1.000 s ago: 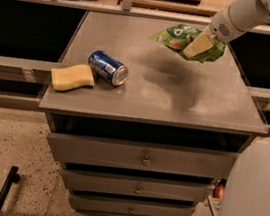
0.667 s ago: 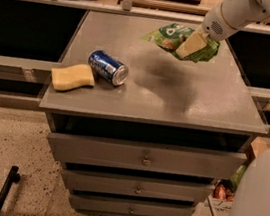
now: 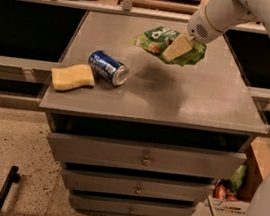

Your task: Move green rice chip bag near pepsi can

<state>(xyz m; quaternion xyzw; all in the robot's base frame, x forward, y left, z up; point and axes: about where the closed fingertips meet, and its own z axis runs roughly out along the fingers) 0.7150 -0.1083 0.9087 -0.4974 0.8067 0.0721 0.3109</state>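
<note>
The green rice chip bag (image 3: 161,39) hangs in the air above the middle-back of the grey tabletop (image 3: 197,99), casting a shadow on it. My gripper (image 3: 177,47) is opening on the bag's right part, with the white arm reaching in from the upper right. The pepsi can (image 3: 107,68) lies on its side at the left of the tabletop, silver end facing right-front. The bag is up and to the right of the can, apart from it.
A yellow sponge (image 3: 73,77) lies just left of the can near the table's left front edge. Drawers (image 3: 143,156) sit below the tabletop. A box with items (image 3: 229,190) stands on the floor at right. Shelving and clutter run behind the table.
My gripper has carried the bag leftward and a little toward the can. The can and sponge have not moved.
</note>
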